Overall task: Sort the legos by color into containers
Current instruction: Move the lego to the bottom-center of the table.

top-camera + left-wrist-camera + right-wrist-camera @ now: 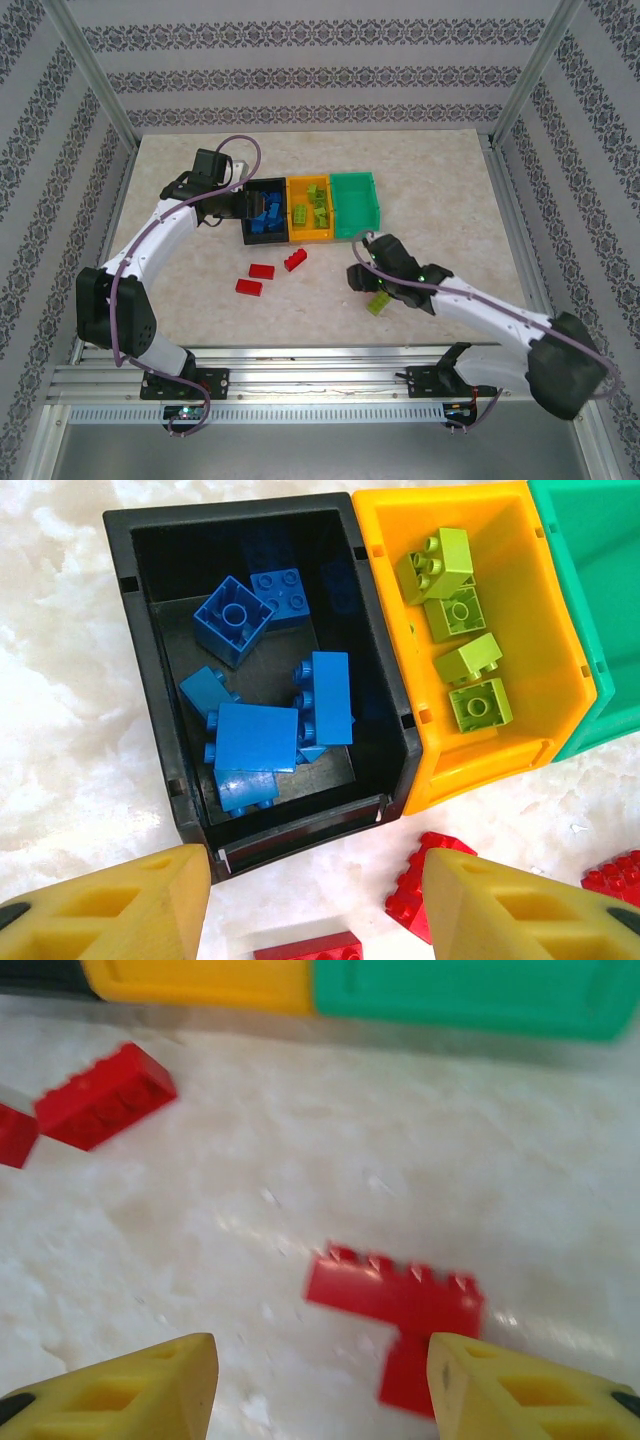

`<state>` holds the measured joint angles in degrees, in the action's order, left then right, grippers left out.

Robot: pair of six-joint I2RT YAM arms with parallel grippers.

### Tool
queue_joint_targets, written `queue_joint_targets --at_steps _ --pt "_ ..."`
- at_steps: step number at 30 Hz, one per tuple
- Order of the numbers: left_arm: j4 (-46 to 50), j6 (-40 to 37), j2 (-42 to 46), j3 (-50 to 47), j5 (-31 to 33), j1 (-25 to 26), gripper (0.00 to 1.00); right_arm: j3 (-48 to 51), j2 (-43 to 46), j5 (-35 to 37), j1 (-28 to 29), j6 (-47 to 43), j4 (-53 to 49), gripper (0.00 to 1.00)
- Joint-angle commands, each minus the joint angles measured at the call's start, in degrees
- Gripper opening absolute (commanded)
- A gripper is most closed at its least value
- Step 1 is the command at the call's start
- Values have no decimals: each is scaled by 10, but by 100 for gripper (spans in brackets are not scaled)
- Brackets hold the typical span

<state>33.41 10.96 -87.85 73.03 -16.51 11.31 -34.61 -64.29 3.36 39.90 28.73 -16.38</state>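
Three containers stand side by side: a black bin holding several blue legos, an orange-yellow bin holding several yellow-green legos, and a green bin. My left gripper hangs open over the black bin, with nothing between its fingers. My right gripper is open low over the table. A blurred red L-shaped lego lies close to its right finger. A yellow-green lego lies beside that arm.
Loose red legos lie in front of the bins. More red ones show near the left fingers. Patterned walls and metal posts enclose the table.
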Motion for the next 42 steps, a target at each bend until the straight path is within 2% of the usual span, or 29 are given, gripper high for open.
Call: queue_joint_targets --at_steps 1,5,9,14,34,42 --pt "-3 11 14 10 -13 3 59 31 50 36 0 70 -69 59" --pt "1 10 16 10 -13 4 59 57 94 53 2 95 -119 59" --pt "-1 9 19 10 -9 4 59 57 101 44 -7 96 -150 59" --pt "0 7 17 10 -5 3 59 60 68 13 -6 109 -135 59" --pt "0 8 14 10 -8 4 59 30 -73 -4 9 97 -69 59" --pt "0 8 13 9 -10 3 59 13 -95 0 28 100 -61 62"
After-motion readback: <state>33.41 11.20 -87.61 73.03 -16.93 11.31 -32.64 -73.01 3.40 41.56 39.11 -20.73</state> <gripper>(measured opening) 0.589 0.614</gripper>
